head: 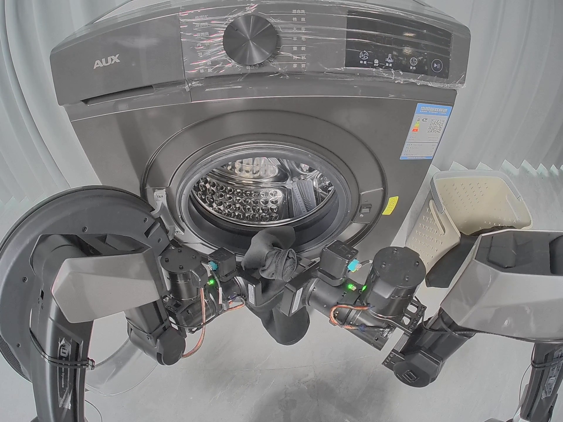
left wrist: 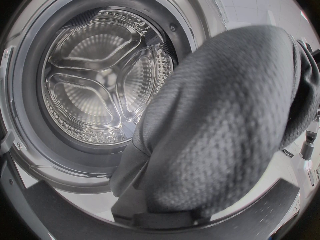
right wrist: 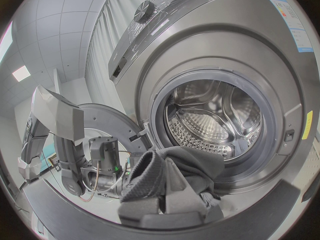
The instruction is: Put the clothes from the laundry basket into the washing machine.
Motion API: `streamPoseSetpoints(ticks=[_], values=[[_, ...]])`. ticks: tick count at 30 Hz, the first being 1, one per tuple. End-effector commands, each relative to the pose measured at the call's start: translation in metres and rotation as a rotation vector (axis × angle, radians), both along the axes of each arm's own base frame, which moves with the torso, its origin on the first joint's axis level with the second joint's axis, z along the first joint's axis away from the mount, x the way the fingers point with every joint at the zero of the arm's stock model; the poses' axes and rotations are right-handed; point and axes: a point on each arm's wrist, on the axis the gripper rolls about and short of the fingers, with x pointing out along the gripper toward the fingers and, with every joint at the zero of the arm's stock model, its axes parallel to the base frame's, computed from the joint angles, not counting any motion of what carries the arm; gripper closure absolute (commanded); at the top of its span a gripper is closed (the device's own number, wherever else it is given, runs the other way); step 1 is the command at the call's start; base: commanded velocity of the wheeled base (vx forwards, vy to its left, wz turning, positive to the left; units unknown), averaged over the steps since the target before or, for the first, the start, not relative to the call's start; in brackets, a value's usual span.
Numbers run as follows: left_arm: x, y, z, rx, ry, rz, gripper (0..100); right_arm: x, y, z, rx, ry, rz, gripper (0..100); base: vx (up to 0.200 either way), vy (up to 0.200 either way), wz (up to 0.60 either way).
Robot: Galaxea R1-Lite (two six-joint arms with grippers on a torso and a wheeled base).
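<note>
Dark grey knit garment [head: 275,262] is bunched up right at the lower rim of the washing machine [head: 264,118] opening, one end dangling below. The machine's grey, its door [head: 70,206] swung wide open on the left. A cream perforated laundry basket [head: 478,200] sits just beside its right side.

We see a grey washing machine [head: 117,142] of smooth, satin-finished metal, its control panel [head: 399,48] at twelve o'clock under glossy, wrinkled clear plastic film [head: 305,24]. Its perforated steel drum [head: 258,191] shines mirror-bright inside a matt grey rubber seal [left wrist: 31,94]. At the opening's six o'clock hangs a dark grey knitted cloth garment [head: 275,262], coarse and matt. At three o'clock, a cream perforated plastic laundry basket [head: 475,197] looks matt.
</note>
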Motion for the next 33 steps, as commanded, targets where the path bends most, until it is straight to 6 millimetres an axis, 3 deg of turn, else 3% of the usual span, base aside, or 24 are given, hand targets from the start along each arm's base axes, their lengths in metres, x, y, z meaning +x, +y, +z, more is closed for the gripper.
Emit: streamPoseSetpoints(ticks=[1, 9, 16, 17, 22, 23, 26, 33], values=[[0.004, 0.006, 0.003, -0.007, -0.007, 0.046, 100, -0.008, -0.015, 0.004, -0.025, 0.020, -0.014, 100, 0.000, 0.000, 0.00], [-0.002, 0.012, 0.031, -0.056, -0.040, 0.081, 100, -0.015, -0.049, -0.026, -0.143, 0.130, -0.075, 100, 0.000, 0.000, 0.00], [-0.013, 0.013, 0.045, -0.075, -0.050, 0.071, 100, -0.015, -0.047, -0.029, -0.142, 0.140, -0.067, 100, 0.000, 0.000, 0.00], [-0.014, 0.014, 0.046, -0.075, -0.050, 0.071, 100, -0.016, -0.046, -0.029, -0.142, 0.140, -0.065, 0, 0.000, 0.000, 0.00], [-0.020, 0.017, 0.054, -0.081, -0.057, 0.071, 100, -0.021, -0.053, -0.035, -0.175, 0.170, -0.070, 0, 0.000, 0.000, 0.00], [-0.034, 0.023, 0.061, -0.075, -0.044, 0.068, 100, -0.034, -0.068, -0.049, -0.249, 0.233, -0.073, 0, 0.000, 0.000, 0.00], [-0.050, 0.031, 0.068, -0.067, -0.035, 0.065, 100, -0.044, -0.077, -0.060, -0.297, 0.281, -0.071, 0, 0.000, 0.000, 0.00], [-0.088, 0.047, 0.085, -0.075, -0.023, 0.061, 100, -0.038, -0.084, -0.058, -0.276, 0.286, -0.115, 0, 0.000, 0.000, 0.00]])
